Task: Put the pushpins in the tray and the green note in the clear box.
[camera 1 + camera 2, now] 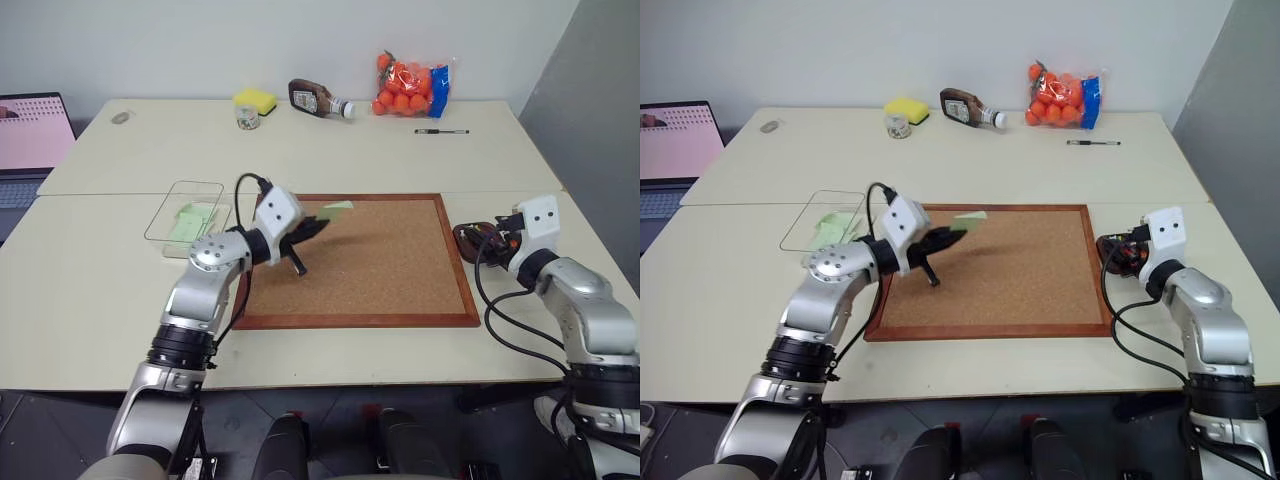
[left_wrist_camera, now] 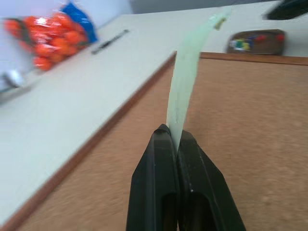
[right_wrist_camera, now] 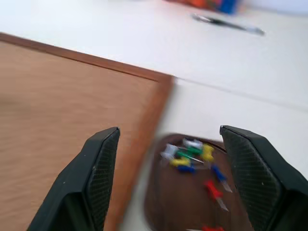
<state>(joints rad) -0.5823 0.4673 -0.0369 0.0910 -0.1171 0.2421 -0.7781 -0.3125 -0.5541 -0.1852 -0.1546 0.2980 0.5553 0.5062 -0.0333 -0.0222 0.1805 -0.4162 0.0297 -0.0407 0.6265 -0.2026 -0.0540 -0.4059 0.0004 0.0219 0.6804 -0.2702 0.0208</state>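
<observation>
My left gripper [image 1: 316, 226] is shut on the near end of the green note [image 1: 338, 210], a pale green slip held up over the cork board; in the left wrist view the note [image 2: 186, 82] curves up from the closed fingertips [image 2: 163, 137]. The clear box [image 1: 176, 204] stands on the table to the left of the board, with pale green paper in it. To the right of the board, my right gripper [image 3: 169, 132] hovers open just above the dark brown tray [image 3: 166, 202]. Several pushpins [image 3: 192, 155] of mixed colours lie in the tray.
The wood-framed cork board [image 1: 390, 262] fills the table's middle. Along the far edge are a yellow sponge [image 1: 255, 100], a small jar [image 1: 247, 119], a lying brown bottle [image 1: 318, 98], a bag of oranges [image 1: 412, 86] and a pen [image 1: 441, 131]. A laptop [image 1: 30, 135] is at the far left.
</observation>
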